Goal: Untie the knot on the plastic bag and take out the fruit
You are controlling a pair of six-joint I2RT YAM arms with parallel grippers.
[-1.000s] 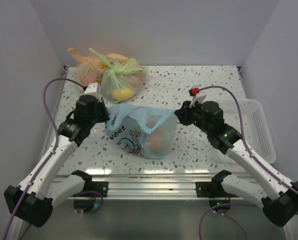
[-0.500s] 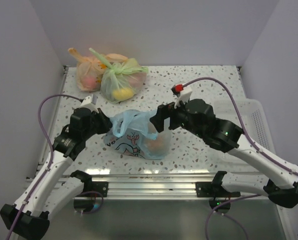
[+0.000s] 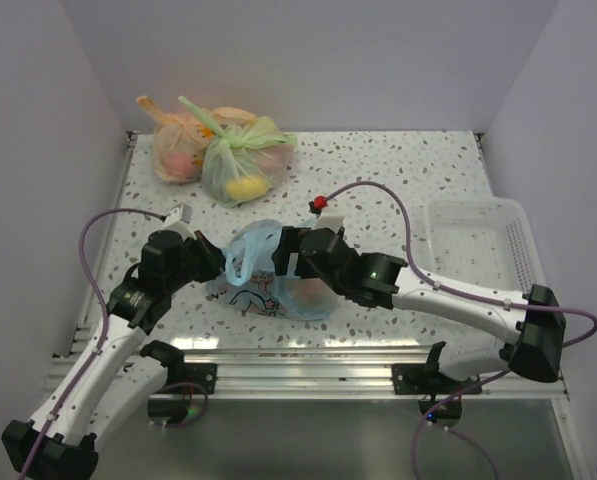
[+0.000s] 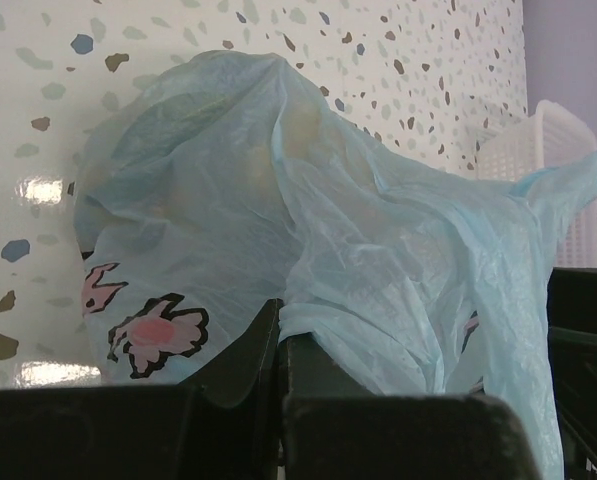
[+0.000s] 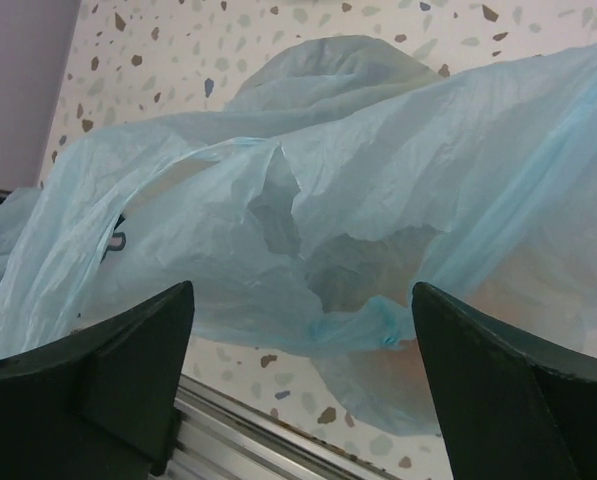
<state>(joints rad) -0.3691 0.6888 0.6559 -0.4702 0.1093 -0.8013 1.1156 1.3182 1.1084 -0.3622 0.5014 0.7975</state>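
High fixed view down over the table (image 3: 398, 170); two close wrist views from opposite sides, sharing the plastic bag (image 3: 263, 290).

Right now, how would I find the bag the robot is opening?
Look at the speckled table, near its front edge between the two arms. The plastic bag lies there, pinched by the left gripper. It alone is light blue with a pink cartoon; the green bag and orange bag sit behind.

Bright, even overhead light, shadows faint and soft. White glare patches on the glossy table (image 4: 40, 188) in left wrist view. The plastic bag (image 5: 308, 200) reads sharp; dark near foreground slightly soft
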